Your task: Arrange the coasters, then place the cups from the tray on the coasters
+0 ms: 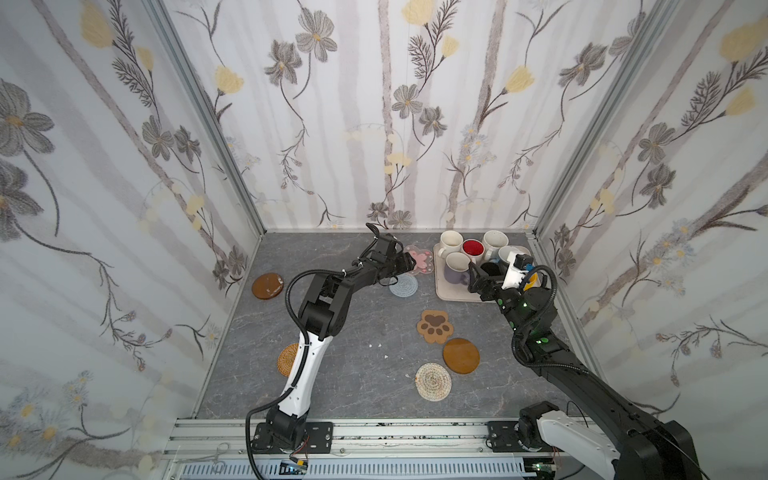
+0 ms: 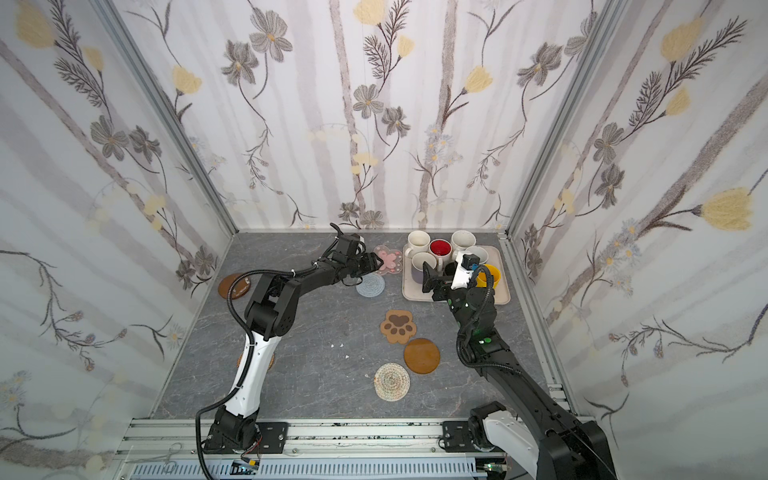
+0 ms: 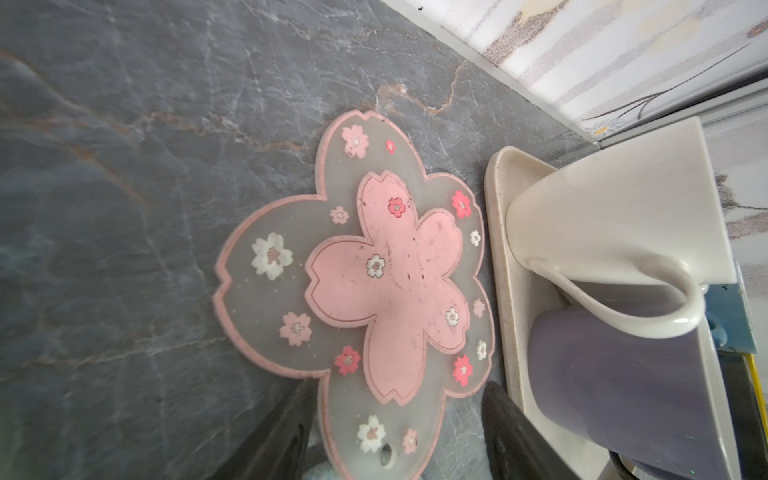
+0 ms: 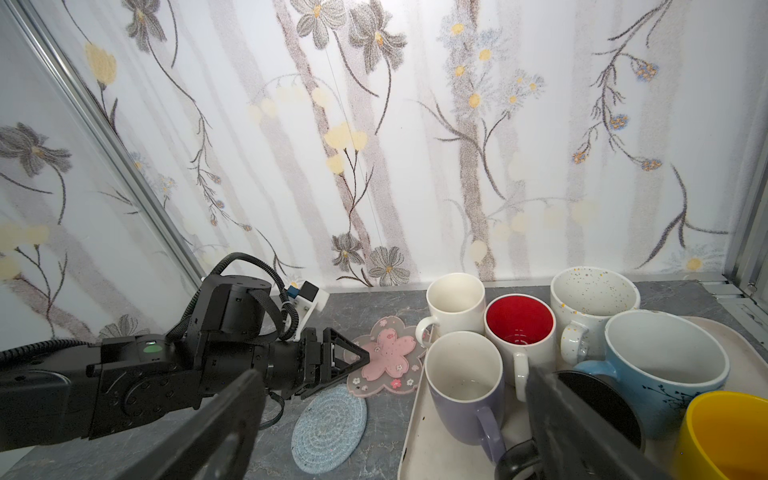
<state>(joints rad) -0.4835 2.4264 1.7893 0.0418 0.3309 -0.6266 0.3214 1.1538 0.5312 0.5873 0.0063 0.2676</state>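
The pink flower coaster (image 3: 386,282) lies beside the tray (image 1: 451,293), one edge over the grey-blue woven coaster (image 4: 328,428). My left gripper (image 1: 409,262) is open, its fingers (image 3: 291,428) on either side of one petal. On the tray stand several cups: lavender (image 4: 465,386), red-inside (image 4: 519,328), two cream (image 1: 451,241), light blue (image 4: 665,374), black (image 1: 492,270) and yellow (image 4: 727,436). Over the tray's front, my right gripper (image 1: 476,276) stands wide open, with the lavender cup between its fingers untouched.
The paw coaster (image 1: 434,326), a brown disc (image 1: 461,355) and a pale woven round (image 1: 433,381) lie mid-table on the right. Another brown disc (image 1: 268,285) sits far left. The left arm half hides the rattan round (image 1: 289,359). Walls enclose three sides.
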